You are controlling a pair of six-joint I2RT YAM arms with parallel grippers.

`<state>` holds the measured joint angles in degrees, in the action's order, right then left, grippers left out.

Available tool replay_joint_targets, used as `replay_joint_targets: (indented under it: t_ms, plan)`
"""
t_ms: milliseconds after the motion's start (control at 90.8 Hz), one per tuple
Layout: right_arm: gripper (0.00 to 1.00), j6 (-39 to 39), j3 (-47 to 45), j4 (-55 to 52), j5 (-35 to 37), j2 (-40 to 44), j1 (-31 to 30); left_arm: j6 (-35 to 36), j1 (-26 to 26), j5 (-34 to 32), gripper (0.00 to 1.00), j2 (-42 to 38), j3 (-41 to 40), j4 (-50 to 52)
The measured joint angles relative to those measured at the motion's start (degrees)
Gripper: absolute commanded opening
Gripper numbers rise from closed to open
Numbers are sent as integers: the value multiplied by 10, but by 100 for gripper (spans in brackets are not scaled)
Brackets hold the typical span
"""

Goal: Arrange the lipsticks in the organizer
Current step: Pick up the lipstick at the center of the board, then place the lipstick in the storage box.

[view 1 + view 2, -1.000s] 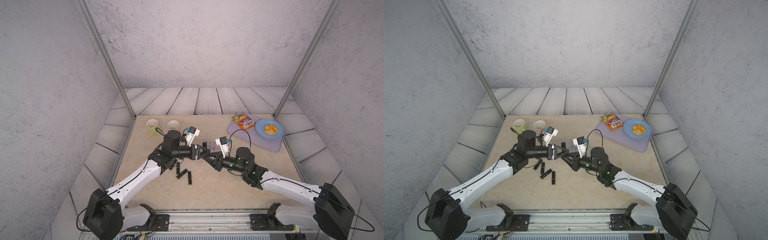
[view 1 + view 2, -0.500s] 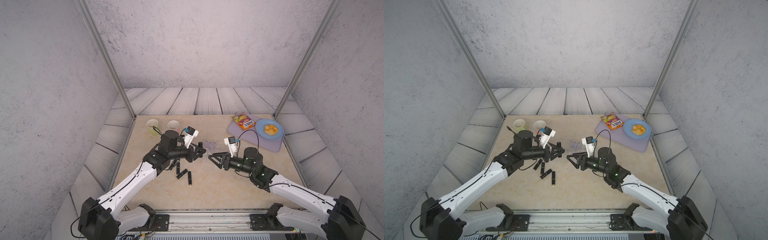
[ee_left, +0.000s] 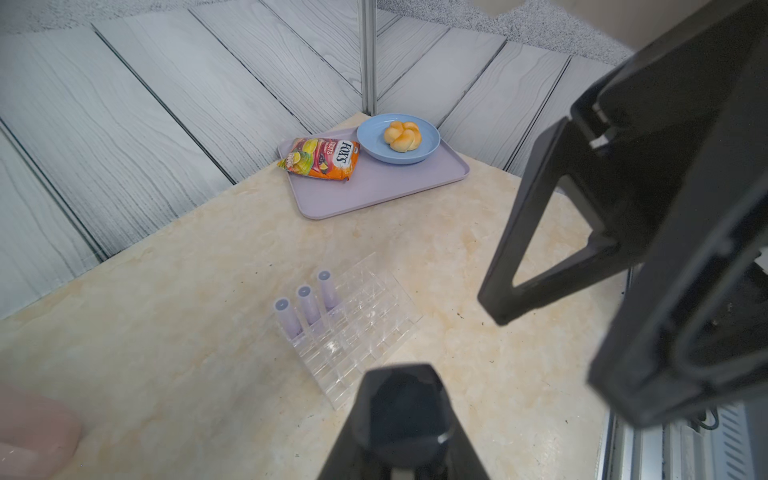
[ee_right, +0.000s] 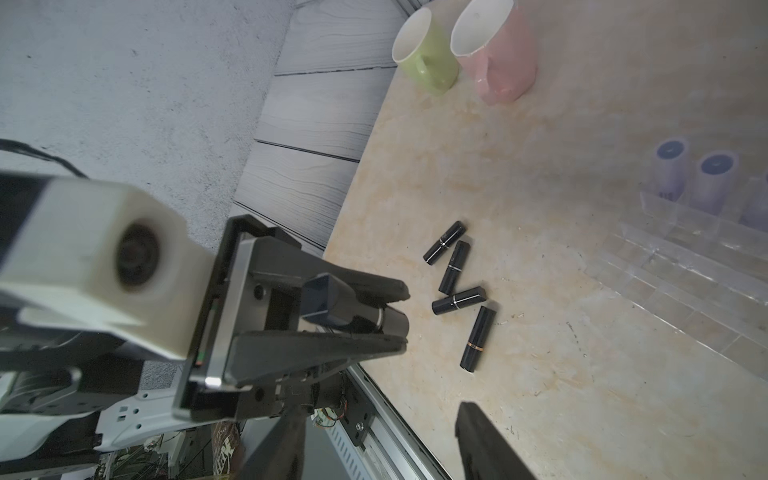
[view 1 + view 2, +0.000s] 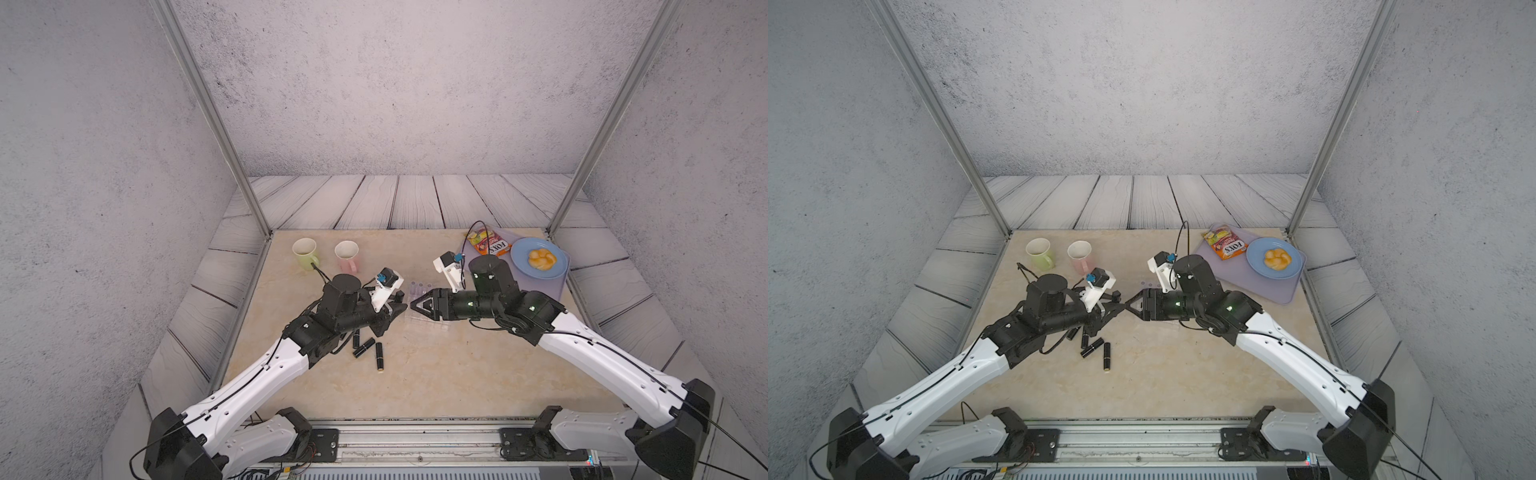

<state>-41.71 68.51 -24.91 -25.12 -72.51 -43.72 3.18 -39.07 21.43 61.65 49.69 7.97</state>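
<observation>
In a top view: both arms level, jaws nose to nose over the organizer (image 5: 432, 325); four black lipsticks (image 5: 368, 348) loose on the worktop (image 5: 415, 382). Left wrist: we count three lilac lipsticks (image 3: 305, 309) upright in its edge row. Right wrist: left jaws clamped on a fifth black lipstick (image 4: 345, 311); right jaws spread, empty. Five left, we reckon.

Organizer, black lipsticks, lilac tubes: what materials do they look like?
Organizer: clear rigid plastic, probably acrylic; see-through, cell edges glint. Black lipsticks: glossy hard plastic, likely; sharp highlights, thin metallic-looking band. Lilac tubes: translucent frosted plastic, seemingly; soft matte look.
</observation>
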Motion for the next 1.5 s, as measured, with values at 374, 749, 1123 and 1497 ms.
replay_joint_targets:
  t_ms: [374, 749, 1123, 1497]
  plan:
    - [46, 5, 53, 0, 16, -57, -18, 18, -20, -18, 0, 11, 1, 24]
    - [36, -1, 53, 16, 16, -83, -29, 18, -22, -31, 0, 15, 6, 37]
    - [15, -5, 50, 21, 51, -87, -29, -2, -22, -37, 52, 13, 12, 56]
    - [10, 52, -32, 77, 177, -54, 70, -126, 46, -95, 87, -52, 13, 94]
